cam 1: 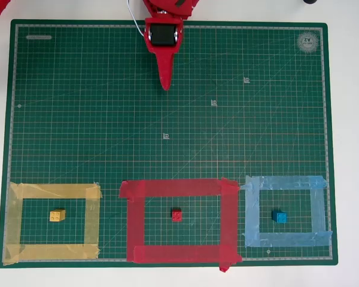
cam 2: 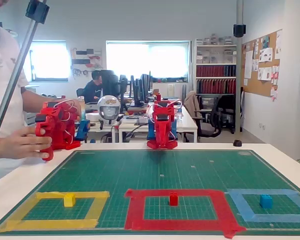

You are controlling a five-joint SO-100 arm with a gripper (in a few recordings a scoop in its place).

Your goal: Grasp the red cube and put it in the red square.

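Observation:
The red cube (cam 1: 176,215) (cam 2: 173,199) rests on the green mat inside the red square (cam 1: 134,221) (cam 2: 135,210), near its middle. My red gripper (cam 1: 166,84) (cam 2: 162,145) is at the far edge of the mat, well away from the cube, folded back near the arm's base. Its fingers lie together in a point, shut, with nothing between them.
A yellow cube (cam 1: 57,215) (cam 2: 69,199) sits in a yellow tape frame (cam 1: 15,221) on the left. A blue cube (cam 1: 279,217) (cam 2: 266,201) sits in a light blue tape frame (cam 1: 251,218) on the right. The green cutting mat (cam 1: 167,137) spans the white table.

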